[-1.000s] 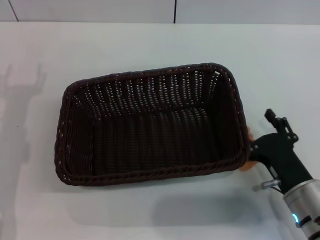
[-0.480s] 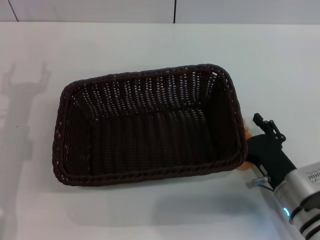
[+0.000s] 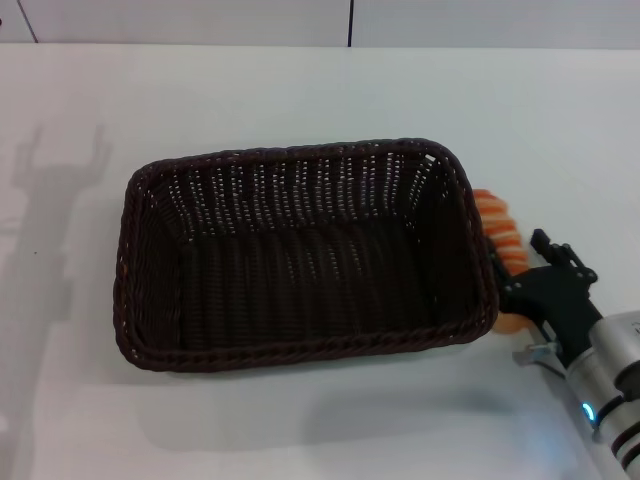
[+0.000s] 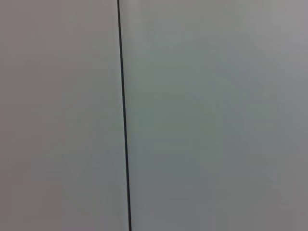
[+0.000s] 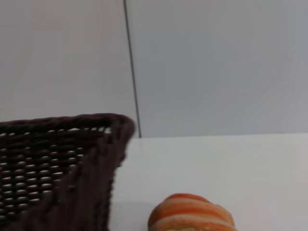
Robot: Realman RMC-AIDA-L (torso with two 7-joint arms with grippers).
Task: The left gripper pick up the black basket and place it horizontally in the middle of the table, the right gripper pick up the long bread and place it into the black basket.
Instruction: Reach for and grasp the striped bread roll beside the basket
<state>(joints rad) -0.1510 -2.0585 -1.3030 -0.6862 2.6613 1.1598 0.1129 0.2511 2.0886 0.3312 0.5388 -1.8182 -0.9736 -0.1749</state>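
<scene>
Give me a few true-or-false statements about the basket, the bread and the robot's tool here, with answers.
1. The black basket holds nothing. True.
2. The long bread lies inside the basket. False: it lies on the table, outside the basket's right end.
3. The right tool is at the bread's middle. True.
4. The left tool is over the basket. False: it is not in view; only a shadow falls on the table's left.

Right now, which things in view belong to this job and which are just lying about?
Job:
black basket, empty, mid-table
long bread, outside the basket's right end
right tool, at the bread
white table

Lying about:
nothing seen; left tool out of view
</scene>
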